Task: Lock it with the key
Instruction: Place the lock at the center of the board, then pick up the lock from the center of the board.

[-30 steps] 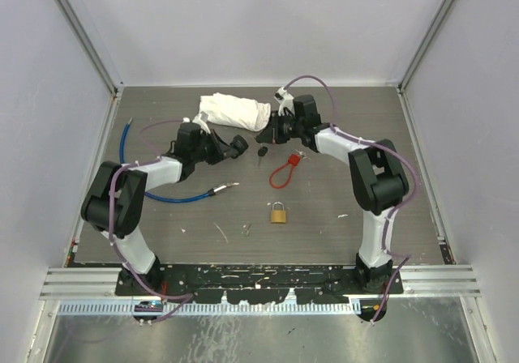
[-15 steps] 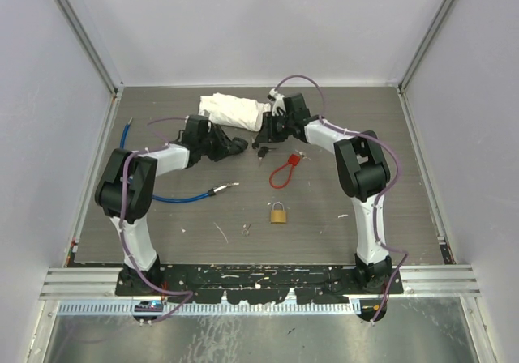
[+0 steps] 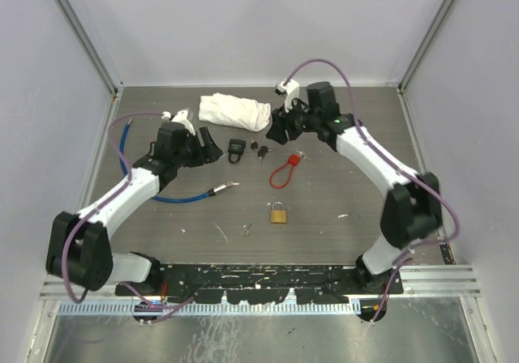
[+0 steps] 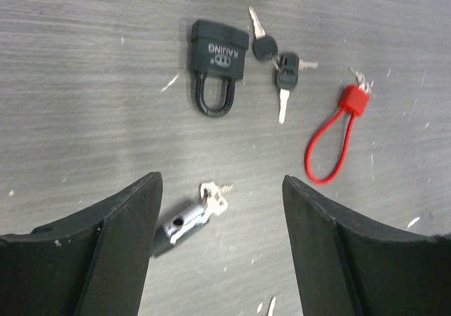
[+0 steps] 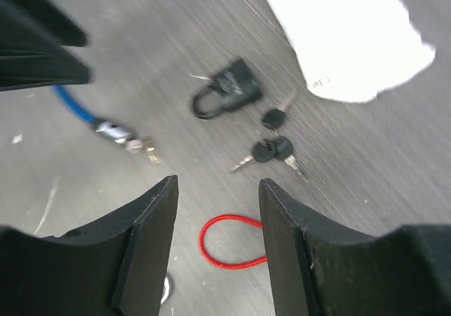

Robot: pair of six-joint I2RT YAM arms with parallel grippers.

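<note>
A black padlock (image 3: 236, 150) (image 4: 217, 62) (image 5: 225, 89) lies flat on the table with its shackle pointing toward the arms. Its black-headed keys (image 3: 259, 149) (image 4: 278, 68) (image 5: 271, 145) lie just right of it, not in the lock. My left gripper (image 3: 211, 147) (image 4: 222, 182) stands open to the left of the padlock, nothing between its fingers. My right gripper (image 3: 280, 130) (image 5: 217, 183) hangs open behind and right of the keys, holding nothing.
A red cable lock (image 3: 284, 168) (image 4: 331, 140) lies right of the keys. A brass padlock (image 3: 278, 213) sits nearer the arms. A blue cable (image 3: 174, 197) ends in a metal plug with small keys (image 4: 190, 217). A white cloth (image 3: 235, 110) lies at the back.
Both grippers have opened and drawn apart from each other. The black padlock, which was up between them, now lies free on the table.
</note>
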